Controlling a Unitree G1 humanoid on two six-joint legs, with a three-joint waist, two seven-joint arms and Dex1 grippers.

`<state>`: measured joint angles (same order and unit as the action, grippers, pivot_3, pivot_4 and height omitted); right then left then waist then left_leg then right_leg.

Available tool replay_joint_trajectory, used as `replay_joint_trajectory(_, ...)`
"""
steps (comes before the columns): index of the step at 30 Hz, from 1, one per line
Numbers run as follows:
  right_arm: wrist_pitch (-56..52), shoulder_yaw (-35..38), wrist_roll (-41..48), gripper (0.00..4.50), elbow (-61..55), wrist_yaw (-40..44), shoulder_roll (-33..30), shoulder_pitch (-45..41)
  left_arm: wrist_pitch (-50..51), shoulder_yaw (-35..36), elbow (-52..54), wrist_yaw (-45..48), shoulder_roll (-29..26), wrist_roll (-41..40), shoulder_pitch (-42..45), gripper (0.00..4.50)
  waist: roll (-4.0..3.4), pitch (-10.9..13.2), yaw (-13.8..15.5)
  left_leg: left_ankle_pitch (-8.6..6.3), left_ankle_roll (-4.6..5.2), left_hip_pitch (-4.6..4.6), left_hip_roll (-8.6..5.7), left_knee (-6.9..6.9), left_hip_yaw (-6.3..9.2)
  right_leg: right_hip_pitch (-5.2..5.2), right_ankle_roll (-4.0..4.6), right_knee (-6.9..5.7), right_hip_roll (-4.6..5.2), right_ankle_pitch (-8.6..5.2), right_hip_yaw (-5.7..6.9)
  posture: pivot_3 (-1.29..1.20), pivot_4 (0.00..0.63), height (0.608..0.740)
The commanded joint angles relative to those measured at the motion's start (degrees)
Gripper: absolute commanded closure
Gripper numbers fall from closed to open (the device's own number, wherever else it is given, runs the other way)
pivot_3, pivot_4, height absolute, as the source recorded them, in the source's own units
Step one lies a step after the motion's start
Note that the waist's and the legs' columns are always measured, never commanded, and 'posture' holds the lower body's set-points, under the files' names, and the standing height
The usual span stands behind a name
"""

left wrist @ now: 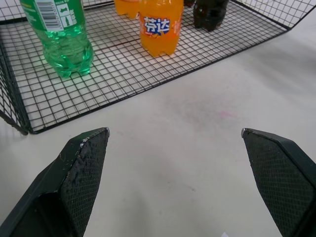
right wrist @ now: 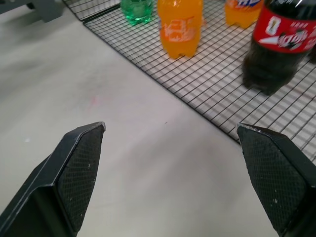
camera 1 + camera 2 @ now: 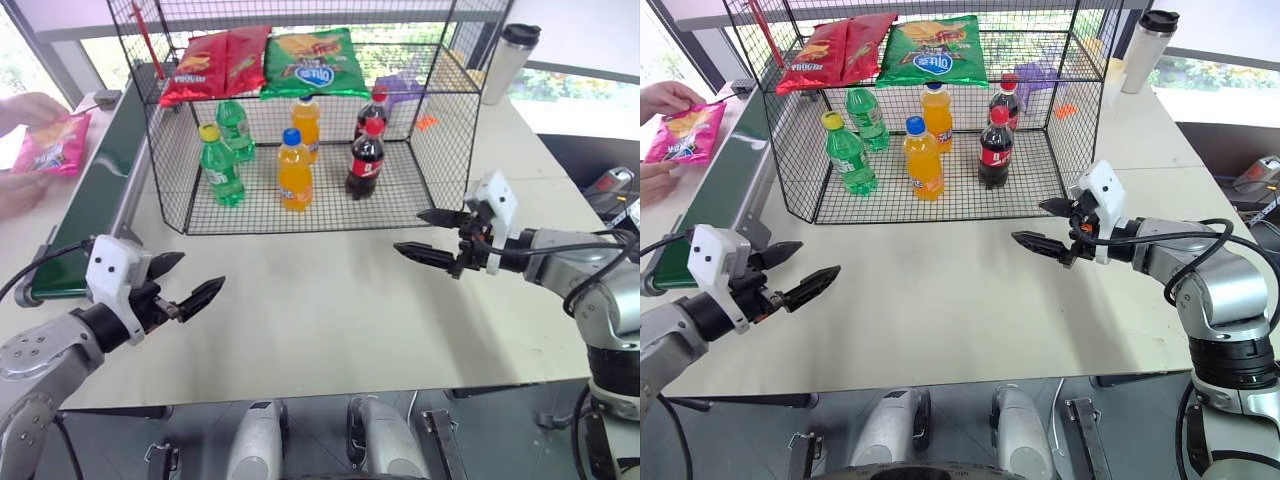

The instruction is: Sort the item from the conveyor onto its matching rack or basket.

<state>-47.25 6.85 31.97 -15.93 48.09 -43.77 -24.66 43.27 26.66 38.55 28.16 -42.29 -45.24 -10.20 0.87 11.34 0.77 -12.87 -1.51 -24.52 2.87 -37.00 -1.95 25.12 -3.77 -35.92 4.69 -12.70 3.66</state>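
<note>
The pink chip bag [image 3: 55, 146] is in a person's hands [image 3: 28, 108] at the far left, beside the dark green conveyor [image 3: 95, 190]. The black wire rack [image 3: 300, 120] stands at the table's back middle; red chip bags [image 3: 215, 62] and a green chip bag [image 3: 313, 62] lie on its upper tier, and green, orange and cola bottles stand on its lower tier. My left gripper [image 3: 188, 280] hovers open over the table's near left, empty. My right gripper [image 3: 430, 235] hovers open at the right, in front of the rack, with nothing between its fingers.
A steel tumbler [image 3: 508, 62] with a black lid stands at the back right of the white table [image 3: 330, 300]. Small purple and orange items [image 3: 405, 92] lie in the rack's right part. A dark device [image 3: 610, 185] lies off the table's right edge.
</note>
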Motion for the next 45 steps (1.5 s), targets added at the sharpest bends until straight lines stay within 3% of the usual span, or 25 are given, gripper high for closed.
replay_joint_trajectory(1,2.0,0.1,-0.1,0.11,-2.0,-1.1,1.1,0.2,-1.6,1.1,1.2,-0.1,-0.4,1.6,-0.2,0.0,0.0,0.0,0.0,0.0,0.0,0.0,0.0,0.0,0.0,0.0,0.01,0.01,0.0,0.0,0.0,0.0,0.15,0.74)
replay_joint_trajectory(13,4.9,-2.5,-1.9,0.11,2.3,-0.9,2.7,-2.3,-1.9,1.0,3.0,-3.3,3.4,2.9,-1.2,0.0,0.0,0.0,0.0,0.0,0.0,-0.01,0.0,0.0,0.0,-0.01,0.05,0.01,-0.01,0.03,0.0,0.0,0.15,0.74)
replay_joint_trajectory(19,6.7,-2.8,-2.7,0.11,4.0,-2.1,5.0,-3.3,-4.0,-1.3,0.2,-6.1,3.0,10.0,0.5,0.0,0.0,0.0,0.0,0.0,0.0,-0.01,0.0,0.0,-0.01,-0.01,0.05,0.01,-0.01,0.04,0.0,0.0,0.15,0.74)
replay_joint_trajectory(27,8.4,-3.7,-3.6,0.11,6.2,-1.4,5.5,-4.2,-4.9,-4.1,-1.7,-5.6,3.0,13.3,3.4,0.0,0.0,0.0,0.0,0.0,0.0,-0.02,0.0,0.0,-0.02,-0.02,0.14,0.01,-0.01,0.1,0.0,0.0,0.15,0.74)
replay_joint_trajectory(35,9.4,-4.0,-4.1,0.11,7.2,-1.0,5.9,-4.7,-2.6,-1.5,-1.4,-8.0,7.5,8.4,6.4,0.0,0.01,0.0,0.0,0.01,0.01,-0.01,0.0,-0.01,0.0,-0.02,0.13,-0.03,-0.03,0.11,0.0,0.0,0.15,0.74)
replay_joint_trajectory(45,10.8,-4.7,-5.5,0.11,6.3,-1.5,6.8,-3.2,-2.2,-3.9,-2.1,-5.6,5.7,9.3,6.5,0.0,0.01,0.0,0.0,0.01,0.01,0.0,0.0,-0.04,-0.01,-0.04,0.13,-0.06,-0.03,0.11,0.0,0.0,0.15,0.74)
